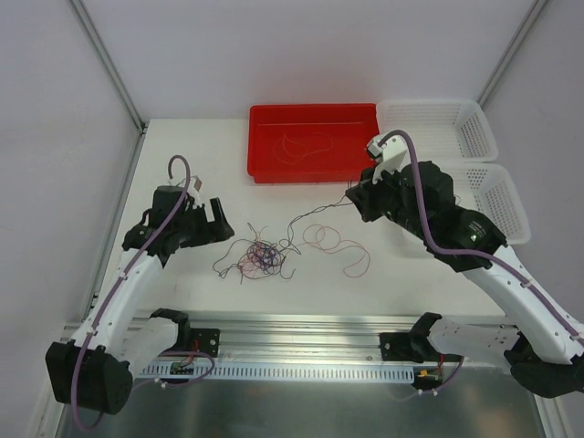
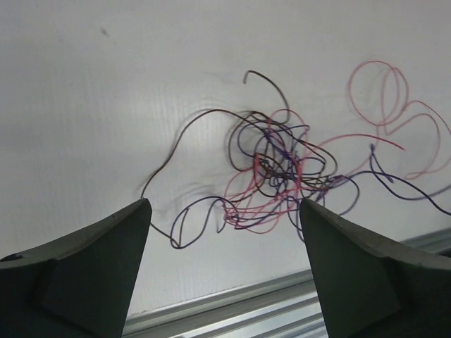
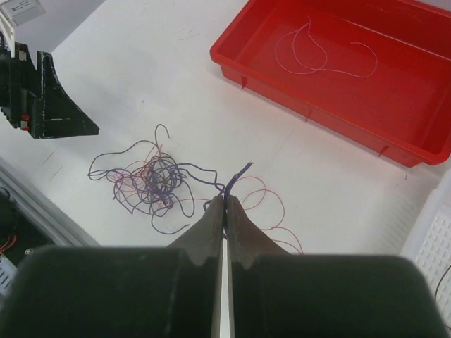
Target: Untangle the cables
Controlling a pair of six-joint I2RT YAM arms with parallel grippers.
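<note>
Right gripper [image 3: 225, 203] pinched a purple strand [image 3: 242, 171] at its tips, likely to draw it free; left gripper [image 2: 224, 205] spread, knot [image 2: 276, 171] just ahead between its fingers, probably poised to pin it

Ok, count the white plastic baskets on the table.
2. One white perforated plastic basket sits at the far right, beside the red plastic tray. The second basket lies just nearer, partly covered by the right arm. None seems hidden.

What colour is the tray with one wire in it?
The tray is bright red, clearest from the right wrist view.
</note>
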